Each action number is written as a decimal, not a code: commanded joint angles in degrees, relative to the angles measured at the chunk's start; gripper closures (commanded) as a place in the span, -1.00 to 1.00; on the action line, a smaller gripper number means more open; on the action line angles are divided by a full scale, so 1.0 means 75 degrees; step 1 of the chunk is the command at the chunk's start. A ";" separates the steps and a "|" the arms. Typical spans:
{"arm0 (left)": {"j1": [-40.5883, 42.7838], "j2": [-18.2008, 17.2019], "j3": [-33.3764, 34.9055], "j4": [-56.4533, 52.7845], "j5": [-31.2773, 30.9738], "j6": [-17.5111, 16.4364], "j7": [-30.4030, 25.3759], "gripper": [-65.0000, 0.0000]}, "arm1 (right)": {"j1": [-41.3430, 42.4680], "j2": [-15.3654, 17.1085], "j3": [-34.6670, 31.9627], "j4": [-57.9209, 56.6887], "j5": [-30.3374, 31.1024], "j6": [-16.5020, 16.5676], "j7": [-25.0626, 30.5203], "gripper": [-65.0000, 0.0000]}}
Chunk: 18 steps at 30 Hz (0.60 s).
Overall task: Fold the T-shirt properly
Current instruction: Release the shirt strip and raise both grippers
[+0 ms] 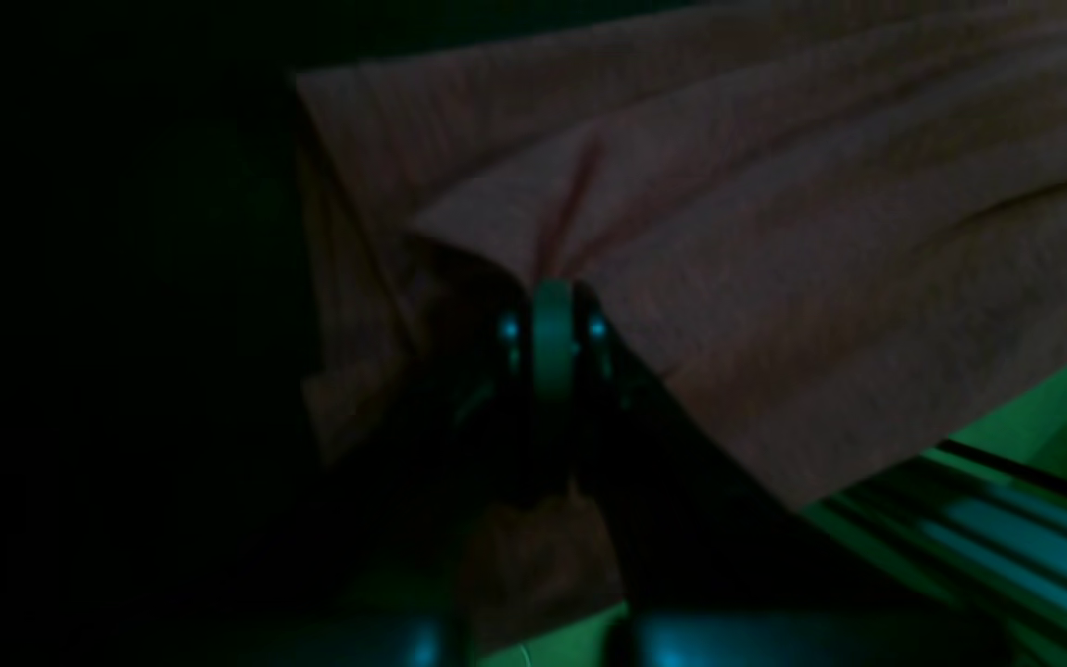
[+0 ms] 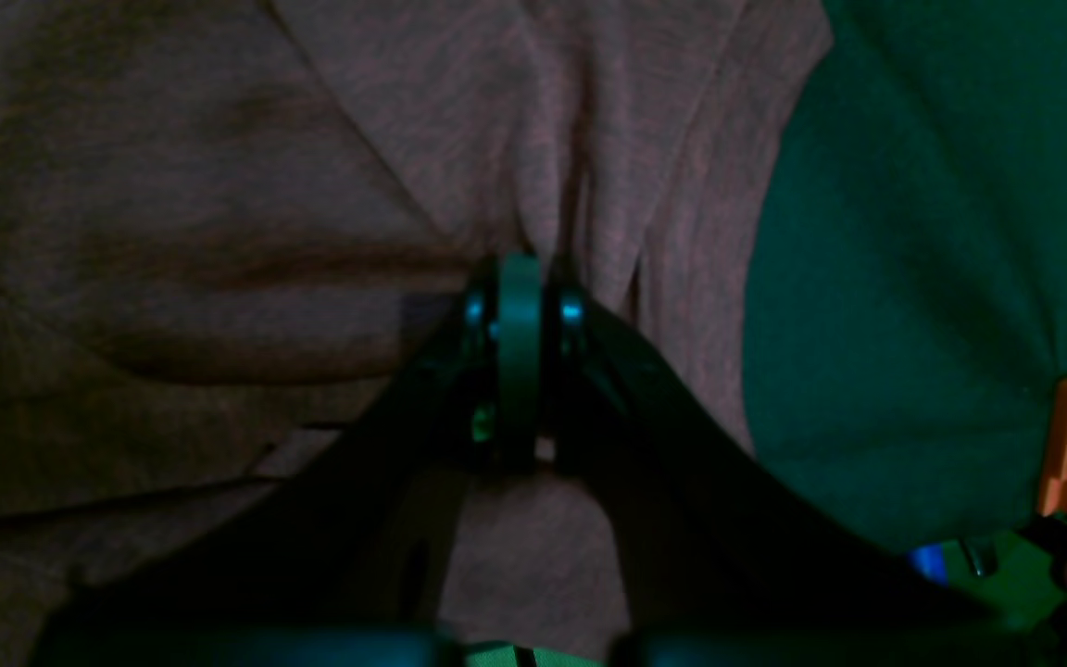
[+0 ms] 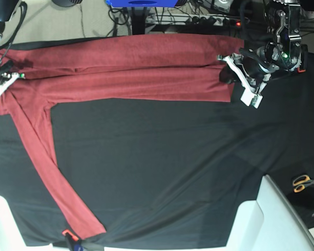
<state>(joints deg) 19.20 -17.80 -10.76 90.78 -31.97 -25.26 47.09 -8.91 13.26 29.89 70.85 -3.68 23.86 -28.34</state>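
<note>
The T-shirt (image 3: 131,78) is brick-red and lies stretched as a long folded band across the far side of the black tablecloth (image 3: 162,167). One long sleeve (image 3: 57,172) runs diagonally toward the near edge. My left gripper (image 3: 227,73) is at the band's right end, shut on a pinch of fabric. In the left wrist view, cloth (image 1: 774,232) drapes off the left gripper (image 1: 552,296). My right gripper (image 3: 2,78) holds the left end. In the right wrist view the right gripper (image 2: 520,269) is shut on bunched T-shirt fabric (image 2: 219,185).
Orange-handled scissors (image 3: 303,181) lie off the cloth at the right edge. White panels (image 3: 272,219) border the near corners. Cables and a blue stand (image 3: 141,2) sit behind the table. A small orange clip (image 3: 67,232) is by the sleeve cuff.
</note>
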 commanded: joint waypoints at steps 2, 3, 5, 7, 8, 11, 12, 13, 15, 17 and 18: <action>0.0001 -0.0082 -0.0001 0.0104 -0.0081 -0.0003 -0.0107 1.00 | 0.0068 0.0137 0.0053 0.0124 0.0005 -0.0057 0.0115 0.97; 0.0001 -0.0070 -0.0001 0.0104 -0.0081 0.0009 -0.0107 1.00 | 0.0068 0.0137 0.0053 0.0124 0.0005 -0.0057 0.0115 0.97; 0.0001 -0.0070 0.0011 0.0104 -0.0081 0.0009 -0.0107 1.00 | 0.0068 0.0137 0.0053 0.0124 0.0005 -0.0057 0.0115 0.97; 0.0071 -0.0070 0.0011 0.0092 -0.0081 0.0009 -0.0096 1.00 | 0.0068 0.0137 0.0053 0.0124 0.0005 -0.0057 0.0115 0.97; 0.0106 -0.0070 0.0011 0.0045 -0.0081 0.0009 -0.0096 1.00 | 0.0068 0.0137 0.0053 0.0124 0.0005 -0.0057 0.0115 0.97; 0.0106 -0.0070 -0.0001 -0.0189 -0.0081 0.0009 -0.0096 1.00 | 0.0068 0.0137 0.0053 0.0124 0.0005 -0.0057 0.0115 0.97; 0.0106 -0.0070 -0.0012 -0.0260 -0.0081 0.0009 -0.0096 1.00 | 0.0068 0.0137 0.0053 0.0124 0.0005 -0.0057 0.0115 0.97; 0.0106 -0.0070 -0.0024 -0.0295 -0.0081 0.0009 -0.0096 1.00 | 0.0068 0.0137 0.0053 0.0124 0.0005 -0.0057 0.0115 0.97; 0.0106 -0.0070 -0.0036 -0.0283 -0.0081 0.0009 -0.0107 1.00 | 0.0068 0.0137 0.0053 0.0124 0.0005 -0.0057 0.0115 0.97; 0.0106 -0.0070 -0.0048 -0.0260 -0.0081 0.0009 -0.0107 1.00 | 0.0068 0.0137 0.0053 0.0124 0.0005 -0.0057 0.0115 0.97; 0.0106 -0.0070 -0.0059 -0.0260 -0.0081 0.0009 -0.0107 1.00 | 0.0068 0.0137 0.0053 0.0124 0.0005 -0.0057 0.0115 0.97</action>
<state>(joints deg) 20.01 -17.63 -10.70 87.79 -31.86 -25.26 46.98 -8.91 13.28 29.89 70.85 -3.68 23.86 -28.32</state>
